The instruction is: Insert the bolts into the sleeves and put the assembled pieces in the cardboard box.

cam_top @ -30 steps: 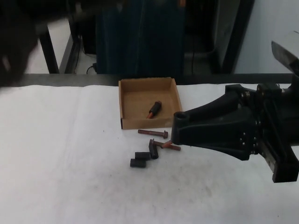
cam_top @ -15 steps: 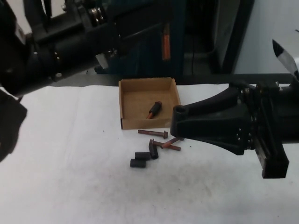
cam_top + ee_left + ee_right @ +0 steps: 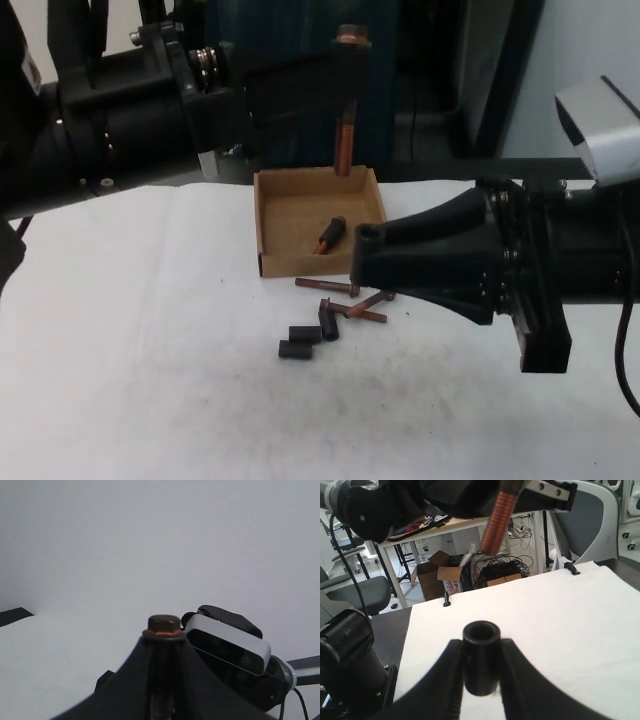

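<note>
Pinching bolt [image 3: 161,626] (left fingers [image 3: 125,682]) — sleeve [image 3: 481,657]; right fingers [image 3: 444,680].

- Left gripper [image 3: 162,647]: plain black fingers.
- Bolt [image 3: 163,628] clamped between those fingers: dark brown head with a coppery ring under it. The shank is copper-orange, finely ribbed by its thread.
- Right gripper [image 3: 481,662]: black all over.
- Sleeve [image 3: 481,635] gripped in it: plain black with a slight sheen.
- Cardboard box [image 3: 266,225] just beyond the right gripper: plain tan brown.
- Assembled piece [image 3: 331,234] inside it: black with an orange-copper end.
- Loose bolts [image 3: 327,285] just beside the right gripper: reddish brown.
- Loose sleeves [image 3: 305,334] near the same gripper: black.
- Bench cover [image 3: 150,350] under both grippers: white with faint grey smudges.
- Camera [image 3: 598,125] behind the right gripper: light grey.
</note>
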Tool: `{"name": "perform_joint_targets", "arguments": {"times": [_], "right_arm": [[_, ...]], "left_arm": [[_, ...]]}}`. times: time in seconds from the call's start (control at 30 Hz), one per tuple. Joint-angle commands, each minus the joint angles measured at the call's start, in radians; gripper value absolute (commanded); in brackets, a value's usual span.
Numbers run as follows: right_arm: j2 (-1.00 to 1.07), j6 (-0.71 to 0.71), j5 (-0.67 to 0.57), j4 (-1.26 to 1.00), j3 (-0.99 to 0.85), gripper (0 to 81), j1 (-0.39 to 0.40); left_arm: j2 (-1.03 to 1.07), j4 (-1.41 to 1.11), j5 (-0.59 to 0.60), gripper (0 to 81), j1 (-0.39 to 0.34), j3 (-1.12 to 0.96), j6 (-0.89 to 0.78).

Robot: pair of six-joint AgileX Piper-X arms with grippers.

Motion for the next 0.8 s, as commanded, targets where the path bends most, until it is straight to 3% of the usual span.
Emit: {"name": "perform_joint_targets", "arguments": {"times": [0.0,0.77], "right_arm": [[0.007,0.016,0.005,-0.061,-0.002,0.2,-0.002],[0.071,0.011,0.066,-0.083,-0.005,0.2,0.049]], "left_arm": [[-0.011,-0.001,-0.017,0.8,0.002,-0.002,-0.005],[-0.011,0.105,-0.072,0.8,0.002,-0.002,0.014]]}}
